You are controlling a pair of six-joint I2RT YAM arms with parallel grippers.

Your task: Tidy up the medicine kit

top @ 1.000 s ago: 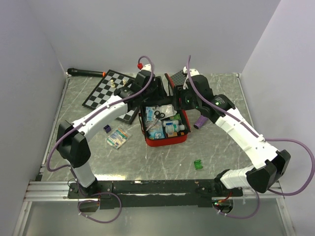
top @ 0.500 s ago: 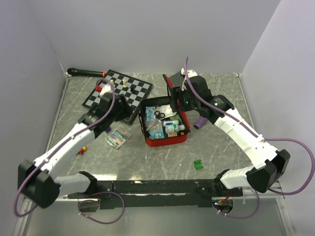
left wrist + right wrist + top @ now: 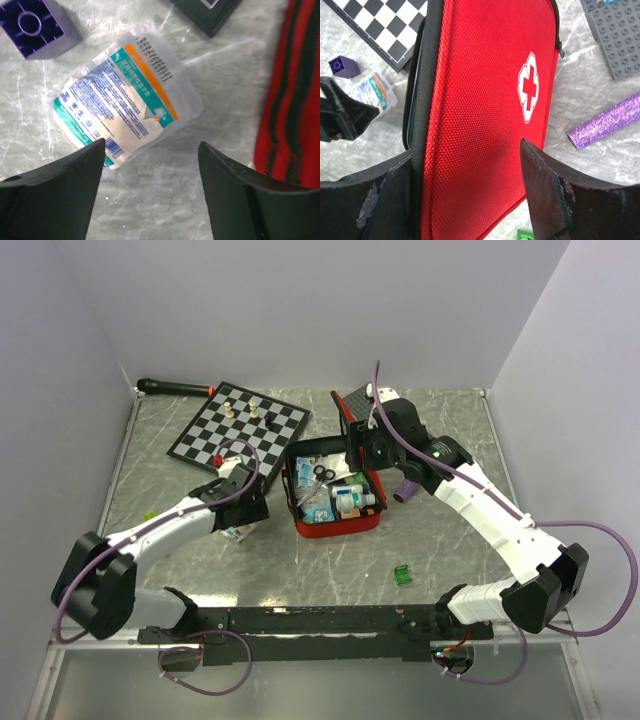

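The medicine kit [image 3: 335, 528] is seen open near the middle of the table [image 3: 450, 550], its tray filled with small bottles, packets and a pair of scissors, and its lid [image 3: 485, 100] is raised at the right side. The right gripper [image 3: 358, 440] is held at that lid with its jaws spread wide. In the right wrist view the red outer face with the red cross is framed between the two fingers [image 3: 547, 200], though whether they touch the fabric cannot be told. The left gripper [image 3: 243, 515] is positioned low over the table just left of the kit, its jaws apart and nothing held between them. A printed white sachet [image 3: 120, 100] is seen lying flat just beyond its fingertips, with a purple block [image 3: 37, 22] near it. A chessboard [image 3: 240, 425] is set at the far left, and a purple tube [image 3: 607, 120] lies right of the kit.
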